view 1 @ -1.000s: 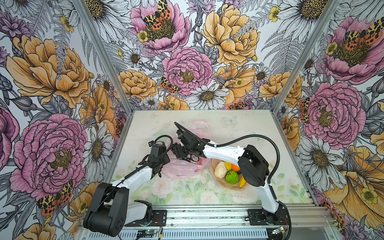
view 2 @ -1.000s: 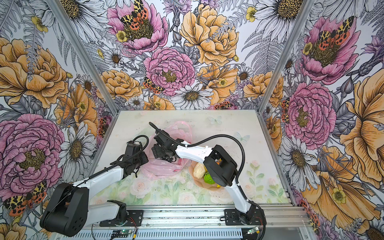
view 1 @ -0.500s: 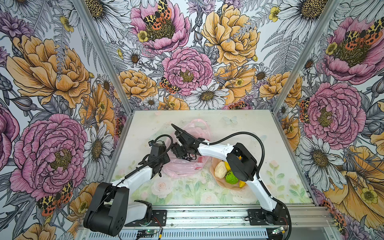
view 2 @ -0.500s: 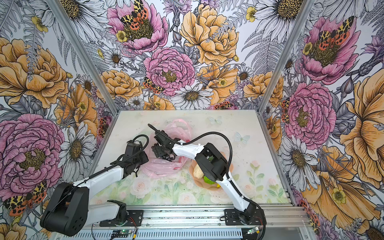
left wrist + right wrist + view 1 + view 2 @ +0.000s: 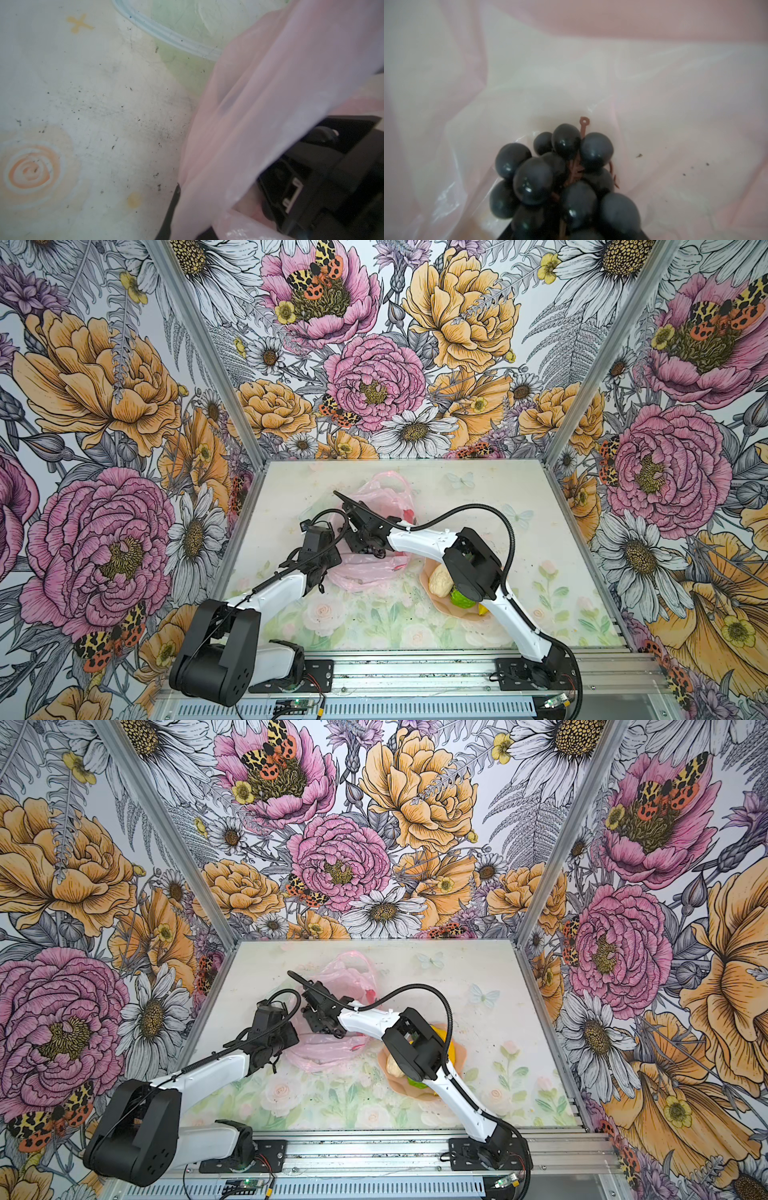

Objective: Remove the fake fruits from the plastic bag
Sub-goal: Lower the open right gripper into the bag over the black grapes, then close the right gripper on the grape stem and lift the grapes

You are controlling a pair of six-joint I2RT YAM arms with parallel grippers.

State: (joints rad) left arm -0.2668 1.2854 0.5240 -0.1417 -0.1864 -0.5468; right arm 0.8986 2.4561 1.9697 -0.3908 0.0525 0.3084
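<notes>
The pink plastic bag [image 5: 370, 574] lies crumpled in the middle of the surface [image 5: 519, 497], and the left fingers [image 5: 172, 207] are closed tight on its film. The right fingers [image 5: 359, 549] reach inside the bag, where the dark grape bunch [image 5: 562, 176] sits right at them, but I cannot tell if they grip it. A cream pear [image 5: 439, 580] and a bumpy green fruit [image 5: 461, 598] lie in the dish [image 5: 461, 617] near the front edge.

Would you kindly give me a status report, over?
Left gripper shut on thin pink plastic bag. Right gripper inside, at dark grape bunch, grip unclear. Bag folds crowd the bunch.
</notes>
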